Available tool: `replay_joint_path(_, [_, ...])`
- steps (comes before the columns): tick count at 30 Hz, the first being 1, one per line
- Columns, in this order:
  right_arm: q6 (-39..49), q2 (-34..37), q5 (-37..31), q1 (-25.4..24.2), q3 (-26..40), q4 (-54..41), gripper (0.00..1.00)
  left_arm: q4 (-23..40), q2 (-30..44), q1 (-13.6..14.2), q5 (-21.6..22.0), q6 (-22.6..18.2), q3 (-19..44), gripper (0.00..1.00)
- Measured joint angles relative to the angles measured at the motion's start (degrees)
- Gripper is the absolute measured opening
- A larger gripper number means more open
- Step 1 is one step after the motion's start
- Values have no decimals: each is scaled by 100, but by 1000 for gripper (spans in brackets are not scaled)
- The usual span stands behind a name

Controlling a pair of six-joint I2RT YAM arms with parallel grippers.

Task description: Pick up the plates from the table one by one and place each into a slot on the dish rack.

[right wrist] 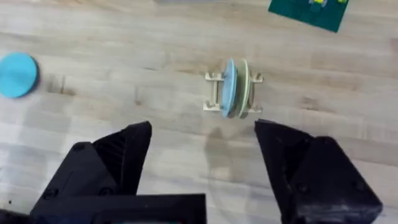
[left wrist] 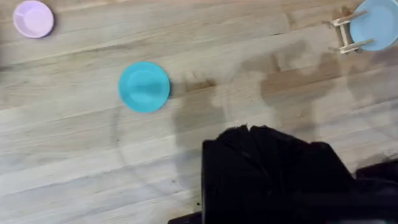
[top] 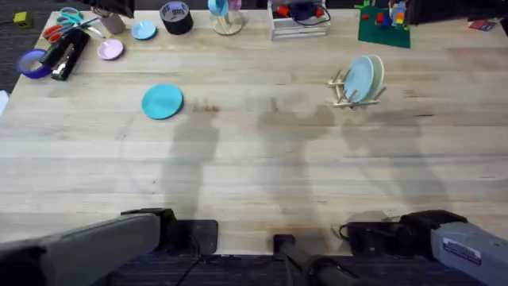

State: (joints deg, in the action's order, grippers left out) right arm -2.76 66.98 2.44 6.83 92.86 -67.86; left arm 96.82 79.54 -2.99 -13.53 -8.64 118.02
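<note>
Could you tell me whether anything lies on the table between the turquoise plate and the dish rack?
Nothing visible does. The turquoise plate lies flat at the left, the dish rack stands at the right already holding two plates, and bare table lies between.

Grey-cased left arm [top: 95, 242] and right arm [top: 452, 238] with black joints, seemingly a white label.

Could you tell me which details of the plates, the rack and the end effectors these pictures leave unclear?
- Left end effector: in the left wrist view a dark mass; open or shut unreadable.
- Dish rack: overhead, its slots are too small to count.
- Cream plate: largely hidden behind the light blue plate in the rack.
</note>
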Motion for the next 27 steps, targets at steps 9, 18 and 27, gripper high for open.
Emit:
replay_joint_path(9, [0, 0, 0, 0, 2, 317, 995, 2, 340, -1147, -821, -559, -294, 43])
replay_joint_path(18, [-1, 21, 0, 0, 2, 521, 995, -685, 421, -1988, -1128, -898, -1968, 43])
replay_joint_path(27, [-2, 378, 20, 0, 4, 885, 994, -1822, 724, -2536, -1367, -926, -3306, 42])
